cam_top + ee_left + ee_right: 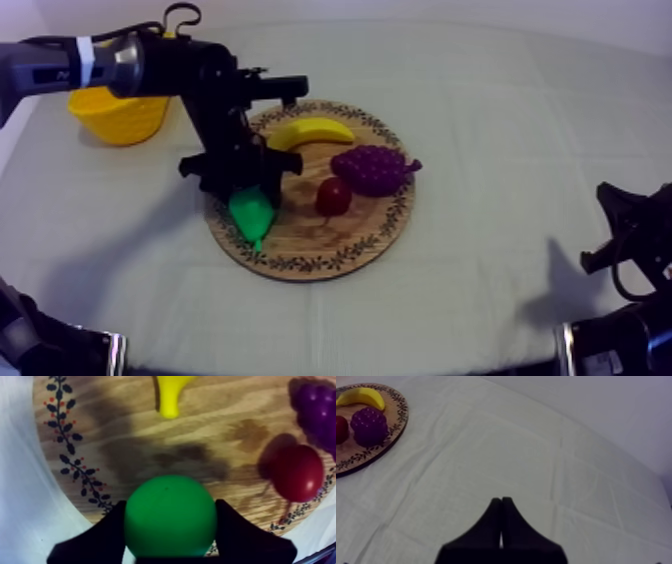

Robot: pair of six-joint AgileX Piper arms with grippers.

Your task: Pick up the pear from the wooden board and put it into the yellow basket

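Observation:
A green pear (252, 212) sits at the left edge of the round wooden board (350, 240). My left gripper (248, 192) is down over it, and in the left wrist view the pear (170, 516) fills the space between the two black fingers (105, 536), which press its sides. The yellow basket (118, 112) stands at the far left, behind the left arm. Low at the right, my right gripper (501, 518) hangs over bare cloth with its fingers together as a narrow wedge.
On the board also lie a banana (312, 131), a bunch of purple grapes (372, 168) and a small red fruit (333, 196). The left arm (180, 70) stretches between the basket and the board.

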